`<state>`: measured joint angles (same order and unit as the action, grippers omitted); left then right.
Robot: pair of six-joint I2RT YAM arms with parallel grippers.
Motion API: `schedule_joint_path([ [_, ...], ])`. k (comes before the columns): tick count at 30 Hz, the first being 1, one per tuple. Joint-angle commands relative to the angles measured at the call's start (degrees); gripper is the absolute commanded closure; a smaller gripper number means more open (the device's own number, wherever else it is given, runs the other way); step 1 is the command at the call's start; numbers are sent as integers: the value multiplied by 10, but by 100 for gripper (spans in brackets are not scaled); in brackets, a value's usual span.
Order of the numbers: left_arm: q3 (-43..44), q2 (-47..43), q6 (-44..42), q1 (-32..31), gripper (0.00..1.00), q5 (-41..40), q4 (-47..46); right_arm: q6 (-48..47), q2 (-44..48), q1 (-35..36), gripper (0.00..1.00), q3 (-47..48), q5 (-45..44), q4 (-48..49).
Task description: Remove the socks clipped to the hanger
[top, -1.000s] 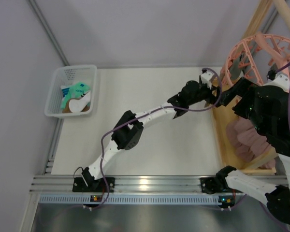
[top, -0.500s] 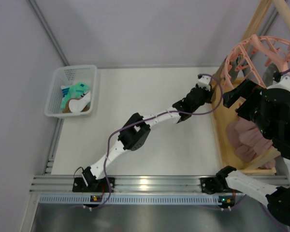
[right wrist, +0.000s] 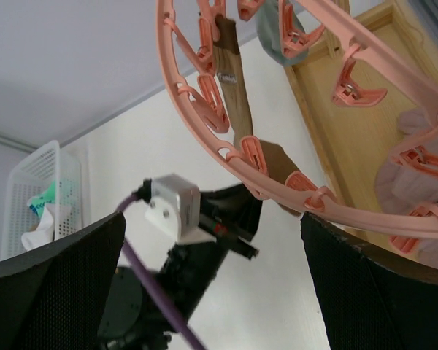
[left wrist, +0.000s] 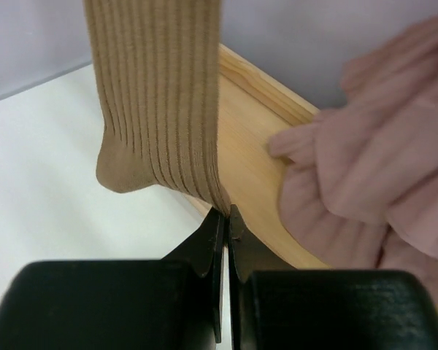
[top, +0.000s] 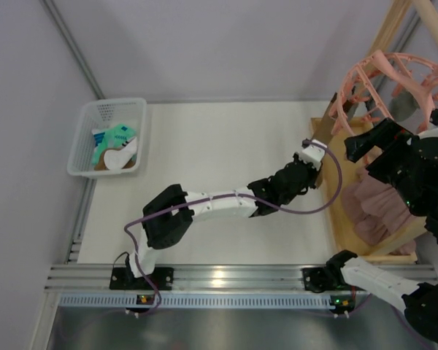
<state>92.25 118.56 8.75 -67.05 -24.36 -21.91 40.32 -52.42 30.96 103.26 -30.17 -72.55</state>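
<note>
Left gripper (left wrist: 226, 219) pinches only the brown sock (left wrist: 157, 95) by its bottom corner near the table (top: 226, 138) right edge; a pull may slip off or swing the hanger (right wrist: 204, 109), right gripper (right wrist: 213, 219) wide, empty

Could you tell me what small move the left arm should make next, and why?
Probably pull down and away from the ring: the left gripper is shut on the brown sock at its lower edge, while the sock's top is clipped to the hanger.

table (top: 226, 146) mid free, hanger (right wrist: 204, 109) (clips (right wrist: 358, 91)) crowds rt
</note>
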Motion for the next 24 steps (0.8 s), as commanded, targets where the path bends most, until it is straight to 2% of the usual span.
schedule_joint_path([
  [1, -49, -71, -27, -36, 100, -39, -23, 3, 0, 0, 1, 47, -9, -7],
  [12, -180, -139, -49, -190, 100, -156, -23, -11, -9, -1, 1, 134, -24, -65],
  [15, -202, -146, -48, -235, 100, -162, -22, -16, -10, 0, 1, 151, -26, -71],
  [21, -165, -97, -53, -308, 100, -146, -22, -25, -10, 0, 1, 154, -19, -80],
  [24, -146, -77, -65, -316, 100, -151, -21, -31, -15, 0, 1, 141, -8, -94],
])
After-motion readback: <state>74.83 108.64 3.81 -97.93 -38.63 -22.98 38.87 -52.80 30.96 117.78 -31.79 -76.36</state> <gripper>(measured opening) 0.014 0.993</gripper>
